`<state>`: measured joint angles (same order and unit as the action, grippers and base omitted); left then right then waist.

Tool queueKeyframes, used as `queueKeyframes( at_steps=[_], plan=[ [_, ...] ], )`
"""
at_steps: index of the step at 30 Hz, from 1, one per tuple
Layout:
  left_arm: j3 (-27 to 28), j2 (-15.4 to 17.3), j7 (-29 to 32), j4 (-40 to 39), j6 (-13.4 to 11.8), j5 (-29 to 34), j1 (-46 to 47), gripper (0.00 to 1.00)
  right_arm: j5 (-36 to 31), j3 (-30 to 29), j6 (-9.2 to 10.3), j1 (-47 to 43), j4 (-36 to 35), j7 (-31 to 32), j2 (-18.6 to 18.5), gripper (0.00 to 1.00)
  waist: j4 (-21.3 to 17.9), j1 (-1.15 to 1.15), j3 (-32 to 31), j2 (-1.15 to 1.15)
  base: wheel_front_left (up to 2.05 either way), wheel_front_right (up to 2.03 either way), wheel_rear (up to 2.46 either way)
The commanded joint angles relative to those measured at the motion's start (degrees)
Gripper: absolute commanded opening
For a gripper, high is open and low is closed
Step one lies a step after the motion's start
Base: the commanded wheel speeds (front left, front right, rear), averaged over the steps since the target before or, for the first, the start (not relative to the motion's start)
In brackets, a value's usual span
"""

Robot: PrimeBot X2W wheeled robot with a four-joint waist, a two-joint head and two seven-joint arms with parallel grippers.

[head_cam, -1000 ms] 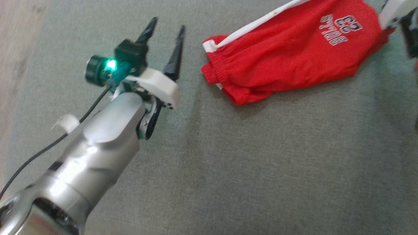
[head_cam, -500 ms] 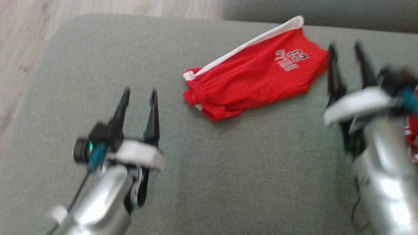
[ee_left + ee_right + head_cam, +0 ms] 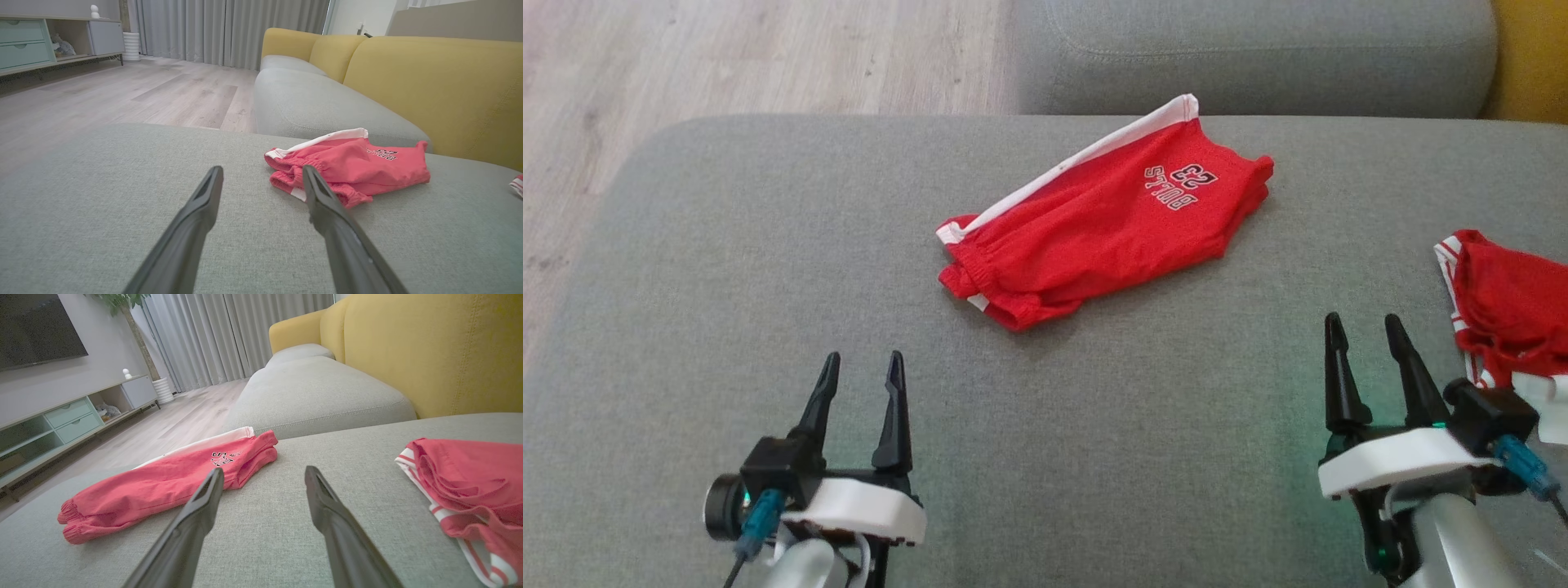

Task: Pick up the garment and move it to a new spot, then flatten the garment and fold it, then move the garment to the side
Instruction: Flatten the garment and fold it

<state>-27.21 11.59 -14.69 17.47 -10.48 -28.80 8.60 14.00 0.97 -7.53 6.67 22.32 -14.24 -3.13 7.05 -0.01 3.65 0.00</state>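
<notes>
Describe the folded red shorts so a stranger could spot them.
Start at the grey sofa cushion. Near its middle lie the red shorts. Unlike the red garment at the right edge, they bear a broad white band and printed lettering.

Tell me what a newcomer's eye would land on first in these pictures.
The folded red shorts with white trim and Bulls 23 lettering lie mid-cushion on the grey sofa seat, the brightest thing in view. A second red garment sits bunched at the seat's right side, beside the right gripper. Both it and the left gripper hover open and empty near the front.
</notes>
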Motion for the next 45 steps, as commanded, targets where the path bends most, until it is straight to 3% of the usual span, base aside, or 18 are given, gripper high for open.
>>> queueKeyframes(
  at_steps=[1, 9, 17, 28, 36, 41, 42, 43, 45],
  plan=[
    [3.1, 0.2, -0.3, -1.9, 0.3, 0.9, 2.1, 1.00, 0.4, 1.5, 0.04, 1.9, -2.6, 0.0, 0.2, 1.00, 0.0, 0.01, 0.4, 0.00, 0.00, 0.00, 0.00],
    [4.8, -2.3, -0.3, -0.9, 2.9, 4.7, 3.9, 1.00, -1.5, 1.9, 0.04, 4.7, -5.7, 3.8, 0.2, 1.00, 1.4, 0.01, 5.0, 0.00, 0.00, 0.00, 0.00],
    [3.3, -5.3, -0.3, 1.6, 5.5, 6.8, 9.9, 1.00, -4.7, -1.0, 0.04, 18.3, -4.1, 12.9, -2.0, 1.00, 5.2, 0.01, 12.4, 0.00, 0.00, 0.00, 0.00],
    [2.0, -8.3, -0.3, 3.2, 7.5, 7.4, 14.3, 1.00, -9.0, -10.5, 0.04, 36.9, 15.5, 24.0, -5.7, 1.00, 10.9, 0.01, 17.9, 0.00, 0.00, 0.00, 0.00],
    [1.8, -8.6, -0.3, 3.9, 7.8, 7.6, 15.1, 1.00, -12.3, -12.3, 0.04, 41.0, 25.3, 26.5, -7.3, 1.00, 12.6, 0.01, 18.4, 0.00, 0.00, 0.00, 0.00],
    [1.8, -8.7, -0.3, 4.0, 7.6, 7.4, 15.1, 1.00, -13.9, -12.4, 0.04, 42.1, 30.7, 27.2, -6.4, 0.98, 12.7, 0.01, 18.0, 0.00, 0.00, 0.00, 0.00],
    [1.7, -8.7, -0.3, 4.0, 7.5, 7.3, 15.1, 1.00, -13.7, -12.2, 0.04, 42.2, 31.4, 26.9, -6.2, 0.45, 12.6, 0.01, 17.8, 0.00, 0.00, 0.00, 0.00],
    [1.7, -8.7, -0.3, 4.0, 7.4, 7.3, 15.0, 1.00, -13.7, -11.9, 0.04, 42.3, 31.8, 26.2, -6.1, 0.00, 12.5, 0.01, 17.6, 0.00, 0.00, 0.00, 0.00],
    [1.5, -8.7, -0.3, 4.2, 7.3, 7.3, 14.8, 1.00, -13.6, -11.6, 0.04, 42.3, 32.3, 24.0, -6.0, 0.00, 12.2, 0.01, 17.1, 0.00, 0.00, 0.00, 0.00]
  ],
)
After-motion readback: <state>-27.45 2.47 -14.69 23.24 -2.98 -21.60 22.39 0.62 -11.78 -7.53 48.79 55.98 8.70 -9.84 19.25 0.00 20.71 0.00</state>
